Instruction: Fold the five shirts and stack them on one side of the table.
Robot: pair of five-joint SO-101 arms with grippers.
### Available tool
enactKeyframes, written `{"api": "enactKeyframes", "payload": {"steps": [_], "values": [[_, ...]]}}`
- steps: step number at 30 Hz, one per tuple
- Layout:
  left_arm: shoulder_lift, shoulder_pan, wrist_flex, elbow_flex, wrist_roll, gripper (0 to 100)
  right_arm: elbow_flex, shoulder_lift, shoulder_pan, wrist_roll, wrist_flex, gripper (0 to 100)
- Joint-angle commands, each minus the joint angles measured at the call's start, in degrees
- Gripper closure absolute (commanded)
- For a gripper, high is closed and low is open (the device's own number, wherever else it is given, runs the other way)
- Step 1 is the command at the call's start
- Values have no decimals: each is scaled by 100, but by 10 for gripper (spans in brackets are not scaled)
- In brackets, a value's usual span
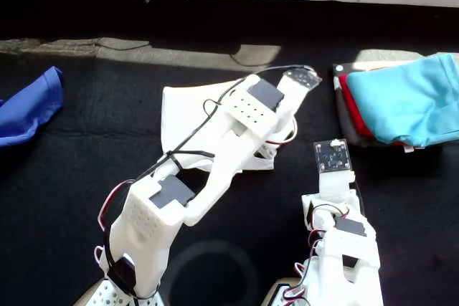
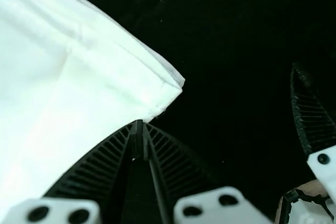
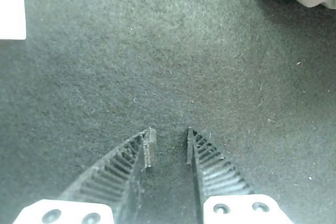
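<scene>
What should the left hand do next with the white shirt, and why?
Probably lift a little: the left hand is shut right at the edge of the white shirt, seemingly pinching it, and the shirt looks already folded, so raising the edge would at most tidy it.

table (image 1: 86, 170) bears white shirt (image 1: 188, 116), blue shirt (image 1: 29, 105), stack (image 1: 401, 102) (teal-topped).

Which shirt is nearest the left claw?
The white shirt, its edge right at the left claw; the blue shirt lies far off, the turquoise shirt tops the stack.
</scene>
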Motion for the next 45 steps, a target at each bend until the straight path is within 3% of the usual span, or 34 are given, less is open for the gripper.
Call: {"api": "enactKeyframes", "payload": {"steps": [1,11,26,30,35,39,45], "values": [[-13,-75,0,-312,35,991,75,-13,31,0,-101,886],[831,-75,-440,-321,44,991,75,-13,31,0,-101,886],[-145,-171,712,-804,413,991,75,-13,57,-9,-101,886],[-637,-637,985,-804,413,991,-189,31,145,-510,75,886],[-1253,-1675,1407,-796,404,991,-1877,57,-224,-941,1982,886],[-1930,-2448,1468,-681,211,991,-3354,66,-769,-1116,2888,885],[-3222,-3398,1204,1235,-44,991,-4523,347,-1640,-1116,3248,875]]}}
